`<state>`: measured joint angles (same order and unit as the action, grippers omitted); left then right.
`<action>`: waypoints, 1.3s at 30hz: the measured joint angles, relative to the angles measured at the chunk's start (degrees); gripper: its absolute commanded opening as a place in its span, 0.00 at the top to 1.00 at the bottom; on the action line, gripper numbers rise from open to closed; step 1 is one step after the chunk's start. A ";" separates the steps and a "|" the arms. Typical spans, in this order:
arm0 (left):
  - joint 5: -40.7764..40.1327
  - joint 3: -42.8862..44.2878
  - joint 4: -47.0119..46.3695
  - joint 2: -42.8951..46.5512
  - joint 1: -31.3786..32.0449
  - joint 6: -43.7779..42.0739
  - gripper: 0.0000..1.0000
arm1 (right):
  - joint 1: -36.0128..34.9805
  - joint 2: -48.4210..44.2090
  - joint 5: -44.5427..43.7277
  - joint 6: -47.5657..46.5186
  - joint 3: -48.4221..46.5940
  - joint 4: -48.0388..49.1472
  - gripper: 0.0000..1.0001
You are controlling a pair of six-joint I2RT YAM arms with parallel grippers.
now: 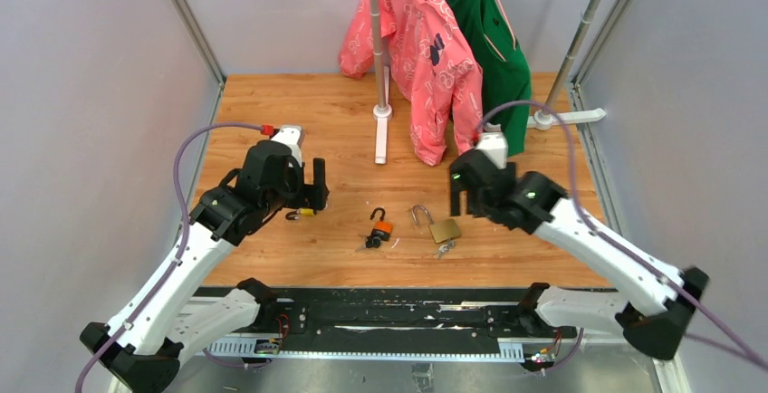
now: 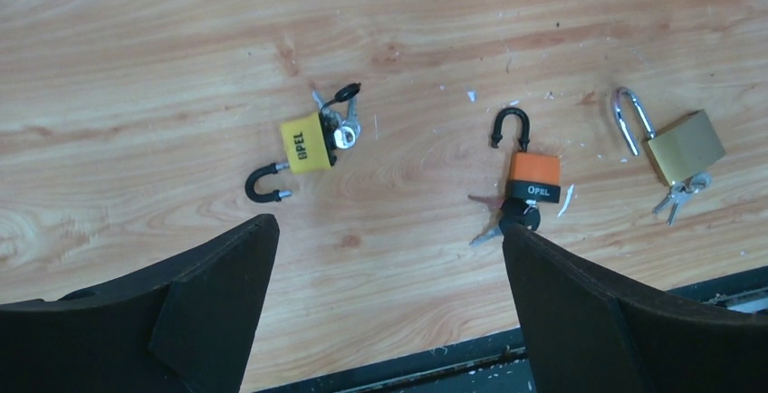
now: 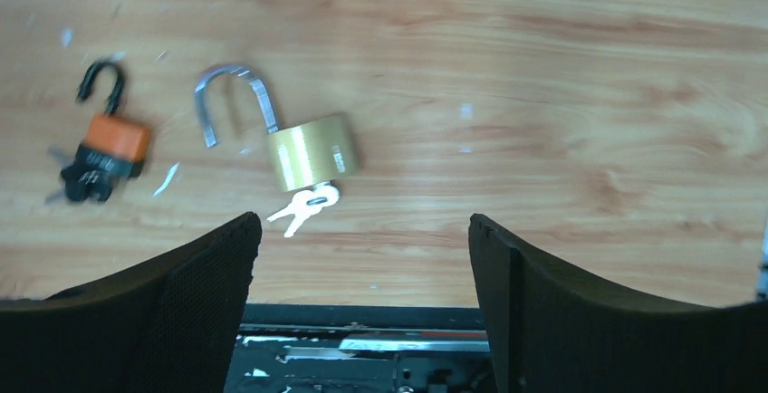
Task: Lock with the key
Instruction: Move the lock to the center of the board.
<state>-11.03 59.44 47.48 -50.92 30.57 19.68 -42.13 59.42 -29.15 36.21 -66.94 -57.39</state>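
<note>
My left pincer (image 2: 389,230) hangs spread beside the yellow padlock (image 2: 305,144); my right pincer (image 3: 362,225), spread too, beside the brass padlock (image 3: 311,153).

A pink shirt (image 1: 421,58) is hanging toward twelve o'clock over the far part of the wooden table (image 1: 272,103), its hem dangling close to the boards. A white stand (image 1: 381,112) is rising at the shirt's nine o'clock side, and a green shirt (image 1: 496,44) is hanging against its three o'clock side. A black rail (image 1: 389,316) is running along the table's six o'clock edge.
</note>
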 measured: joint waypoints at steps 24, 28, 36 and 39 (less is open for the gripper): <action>-2.64 -2.23 2.80 0.44 0.00 5.51 0.00 | -19.21 42.12 1.86 -0.28 -3.78 16.33 0.48; -2.38 -2.23 2.80 0.46 0.00 5.66 0.00 | -17.94 43.65 1.62 -1.97 -3.78 18.62 0.51; -1.81 -2.23 2.80 0.98 0.00 5.70 0.00 | -15.30 48.15 1.03 -4.79 -4.70 22.14 0.85; -1.49 -2.23 2.78 1.16 0.00 5.68 0.00 | -14.78 48.33 0.70 -5.55 -4.74 22.43 1.00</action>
<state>-12.51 57.21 50.26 -49.76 30.57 25.36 -56.90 107.74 -28.45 30.65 -71.68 -34.96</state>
